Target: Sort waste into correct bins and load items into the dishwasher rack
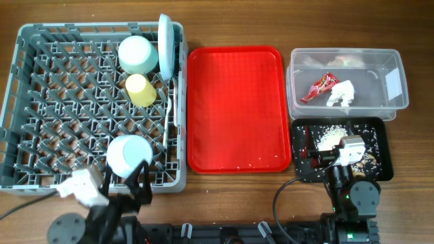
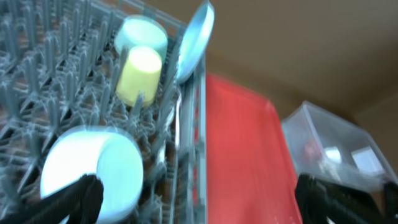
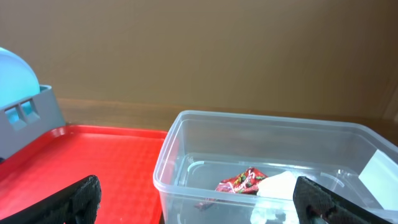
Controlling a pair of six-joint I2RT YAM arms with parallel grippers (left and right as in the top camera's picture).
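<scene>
Left gripper (image 2: 199, 190) spread wide, holds nothing. Right gripper (image 3: 196, 190) same. Red wrapper (image 1: 319, 87), tissue (image 1: 342, 93) lie in clear tub (image 1: 369, 110). Rice bits (image 1: 330, 135) in black tray (image 1: 383, 166). Yellow cup (image 1: 140, 89), green bowl (image 1: 137, 53), blue plate (image 1: 165, 47) sit in rack (image 1: 17, 108). Job looks nearly done, I think. I'd lift left arm slow, straight up, missing round white bowl (image 1: 129, 154) beside fingers.

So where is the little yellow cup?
Seen from overhead, the yellow cup sits in the grey rack on the left side, beside the pale green bowl and left of the standing blue plate.
</scene>
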